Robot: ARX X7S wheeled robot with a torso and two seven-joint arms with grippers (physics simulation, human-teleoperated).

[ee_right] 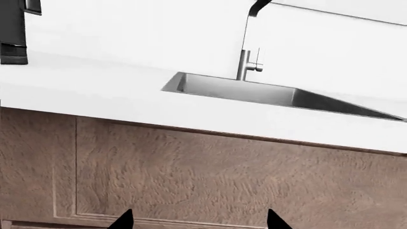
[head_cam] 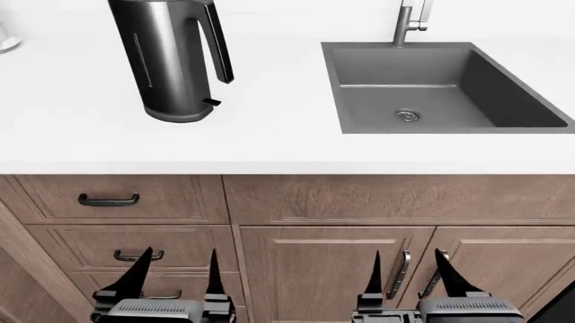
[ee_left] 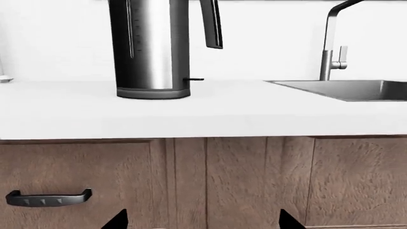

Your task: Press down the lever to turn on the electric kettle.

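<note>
The electric kettle (head_cam: 169,60), a tall dark glossy cylinder with a black loop handle, stands on the white counter (head_cam: 269,134) at the left. Its lever (head_cam: 212,102), a tiny black tab, juts from the base toward the sink. The kettle (ee_left: 151,47) and lever (ee_left: 194,79) also show in the left wrist view, and the kettle's edge (ee_right: 13,28) in the right wrist view. My left gripper (head_cam: 175,272) is open, low in front of the drawers, well below the counter. My right gripper (head_cam: 411,272) is open in front of the cabinet doors. Both are empty.
A grey sink (head_cam: 431,87) with a chrome faucet (head_cam: 409,20) is set in the counter at the right. Wooden drawers with black handles (head_cam: 108,199) and cabinet doors (head_cam: 324,269) lie below the counter. A white object's edge (head_cam: 5,40) sits at far left.
</note>
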